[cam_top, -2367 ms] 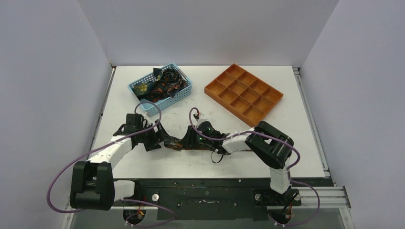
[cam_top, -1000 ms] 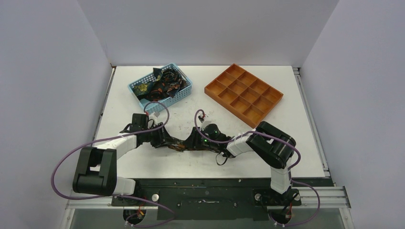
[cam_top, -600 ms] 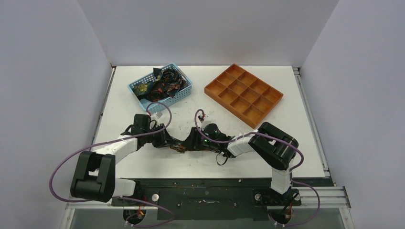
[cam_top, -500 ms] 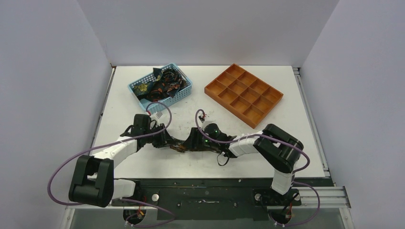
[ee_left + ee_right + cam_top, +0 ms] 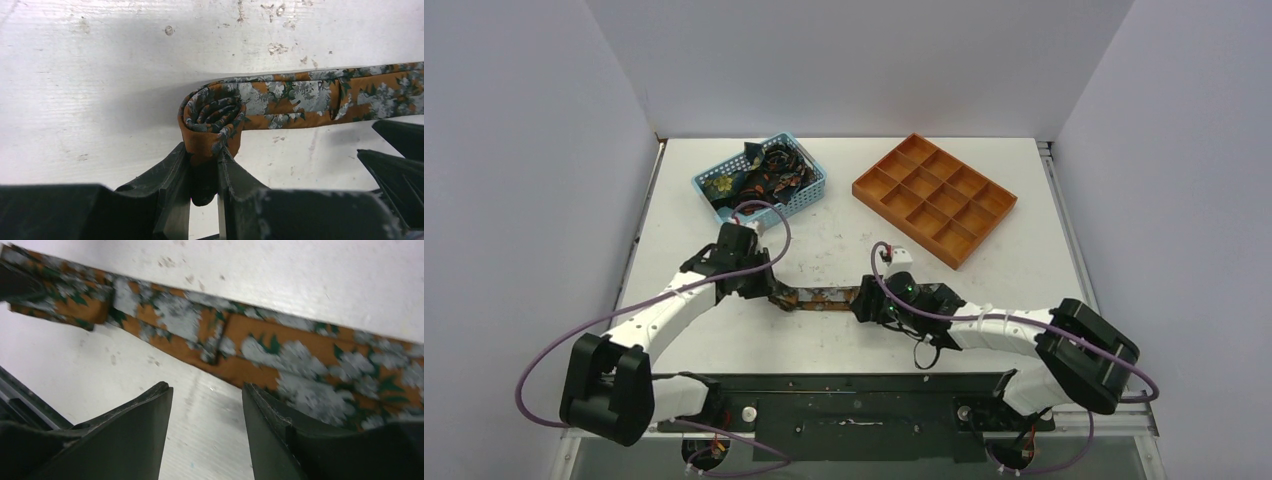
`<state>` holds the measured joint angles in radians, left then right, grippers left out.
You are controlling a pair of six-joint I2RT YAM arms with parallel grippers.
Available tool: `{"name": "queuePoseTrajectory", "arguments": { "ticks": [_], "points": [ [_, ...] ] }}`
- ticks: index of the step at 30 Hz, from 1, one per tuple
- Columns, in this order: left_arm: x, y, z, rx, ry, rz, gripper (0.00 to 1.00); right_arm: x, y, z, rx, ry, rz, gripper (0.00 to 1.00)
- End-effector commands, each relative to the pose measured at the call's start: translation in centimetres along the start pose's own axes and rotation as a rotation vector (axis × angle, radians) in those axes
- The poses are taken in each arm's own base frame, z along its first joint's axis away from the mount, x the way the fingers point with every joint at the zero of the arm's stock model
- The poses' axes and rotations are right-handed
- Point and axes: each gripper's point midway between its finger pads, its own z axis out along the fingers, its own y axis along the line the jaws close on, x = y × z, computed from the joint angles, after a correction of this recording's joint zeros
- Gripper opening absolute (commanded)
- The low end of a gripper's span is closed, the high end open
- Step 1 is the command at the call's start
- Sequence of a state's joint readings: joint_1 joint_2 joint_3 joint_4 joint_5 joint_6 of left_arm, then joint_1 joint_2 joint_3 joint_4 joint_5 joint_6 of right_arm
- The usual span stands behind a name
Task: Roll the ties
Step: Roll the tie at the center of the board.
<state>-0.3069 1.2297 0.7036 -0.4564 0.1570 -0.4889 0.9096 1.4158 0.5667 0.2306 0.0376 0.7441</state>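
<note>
An orange tie (image 5: 822, 297) with grey and teal flowers lies flat on the table below my two grippers. Its left end is wound into a small roll (image 5: 212, 116), and my left gripper (image 5: 204, 152) is shut on that roll from above. From there the flat length (image 5: 320, 97) runs off to the right. My right gripper (image 5: 207, 390) stands open over bare table, nothing between its fingers, with the tie (image 5: 280, 347) just past its tips. In the top view the left gripper (image 5: 769, 292) sits at the rolled left end and the right gripper (image 5: 861, 303) partway along the stretched part.
A light-blue mesh basket (image 5: 792, 203) at the back left holds more dark patterned ties (image 5: 764, 175). An orange compartment tray (image 5: 902, 225) lies at the back right. White walls close in the left and right sides of the table.
The right gripper has opened, let go of the tie and drawn back to the right. The left gripper has closed tighter on the rolled end, and the tie now lies straighter.
</note>
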Motion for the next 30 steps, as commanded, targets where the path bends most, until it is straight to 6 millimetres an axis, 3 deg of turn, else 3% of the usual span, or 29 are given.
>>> {"name": "queuePoseTrajectory", "arguments": {
  "ticks": [1,8,16,26,30],
  "points": [
    [-1.4,1.2,-1.1,-0.208,-0.012,0.075,0.0,1.3,-2.2,-1.4,0.069,-0.02,-0.022,0.54],
    [-2.4,2.6,-2.3,-0.501,0.009,0.211,0.0,2.7,-2.9,-2.7,0.091,-0.028,-0.04,0.53],
    [-3.2,3.4,-3.3,-0.777,0.002,0.357,0.0,2.5,-4.2,-4.5,0.123,-0.063,-0.041,0.53],
    [-2.3,1.4,-0.7,-0.968,-0.035,0.479,0.0,1.2,-5.6,-6.6,0.166,-0.121,-0.039,0.54],
    [-1.0,0.0,1.3,-0.959,-0.016,0.499,0.12,1.5,-6.5,-7.2,0.196,-0.115,-0.043,0.54]
  ]
}}
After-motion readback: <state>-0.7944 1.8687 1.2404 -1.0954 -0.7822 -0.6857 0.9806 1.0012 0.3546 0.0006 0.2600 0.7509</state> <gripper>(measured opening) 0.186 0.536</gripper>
